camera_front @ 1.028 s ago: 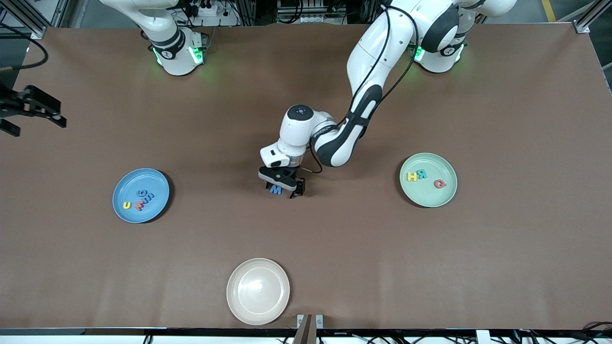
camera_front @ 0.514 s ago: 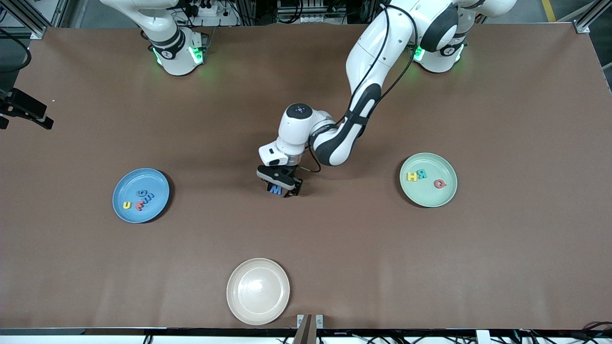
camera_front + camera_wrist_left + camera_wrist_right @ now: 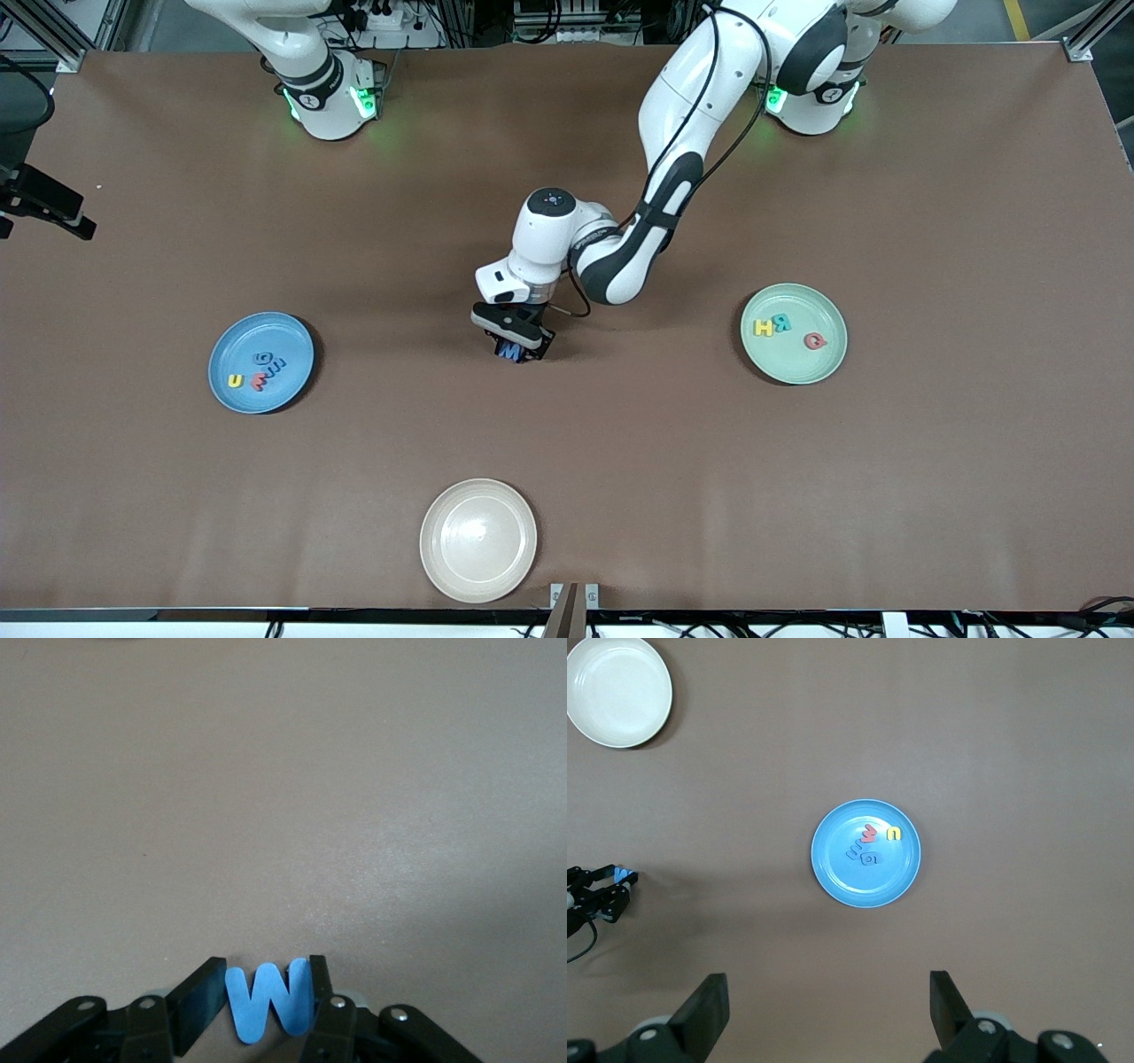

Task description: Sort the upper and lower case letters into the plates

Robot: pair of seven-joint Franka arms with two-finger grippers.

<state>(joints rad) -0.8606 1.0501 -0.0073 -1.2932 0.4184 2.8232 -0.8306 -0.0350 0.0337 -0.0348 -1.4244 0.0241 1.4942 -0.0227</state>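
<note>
Left gripper (image 3: 516, 351) clamped on a flat blue foam letter W (image 3: 509, 352) at the middle of the brown bench (image 3: 930, 496).

Over the last second the left gripper's fingers (image 3: 199, 1001) had drawn in from wide apart until they touched both sides of the W, which still lay on the bench. It looked ready to be lifted, probably the last letter to sort. The right gripper (image 3: 828, 1014) waited with its fingers spread, high over the round blue plate (image 3: 260, 361) near the right arm's end of the bench. There were three plates. The blue plate held four small letters. The round pale mint green plate (image 3: 794, 333) near the left arm's end held three: a yellow H, a teal R and a red Q. The round cream-white plate (image 3: 478, 540) by the bench's front edge held nothing.
</note>
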